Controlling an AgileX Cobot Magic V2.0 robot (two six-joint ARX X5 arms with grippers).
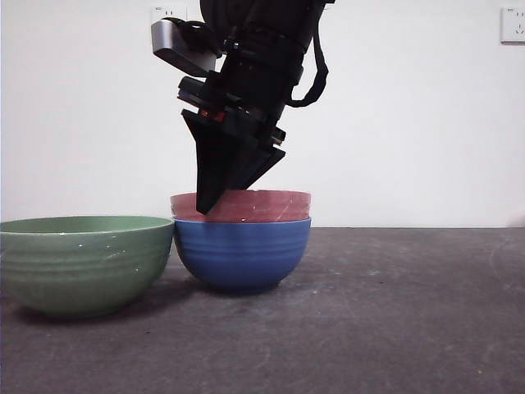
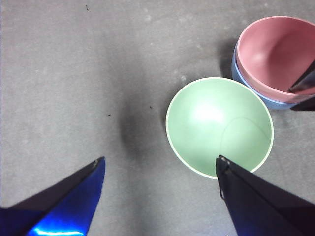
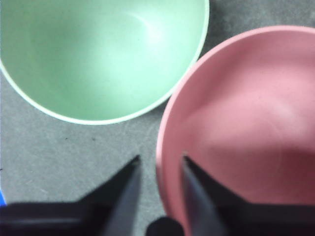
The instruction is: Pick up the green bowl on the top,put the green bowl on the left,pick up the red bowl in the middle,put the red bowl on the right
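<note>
The green bowl (image 1: 82,263) stands alone on the table at the left, upright and empty; it also shows in the left wrist view (image 2: 219,125) and the right wrist view (image 3: 98,54). The red bowl (image 1: 262,205) sits nested in a blue bowl (image 1: 242,254) at the middle. My right gripper (image 1: 212,201) comes down from above onto the red bowl's left rim. In the right wrist view my right gripper (image 3: 160,164) is open, one jaw outside and one inside the red bowl (image 3: 246,123), with small gaps to the rim. My left gripper (image 2: 158,162) is open and empty, high above the table beside the green bowl.
The green bowl's rim stands close to the blue bowl (image 2: 268,101) and the red bowl (image 2: 273,54). The dark grey table (image 1: 394,312) stretches to the right of the stack. A white wall with a socket (image 1: 513,25) stands behind.
</note>
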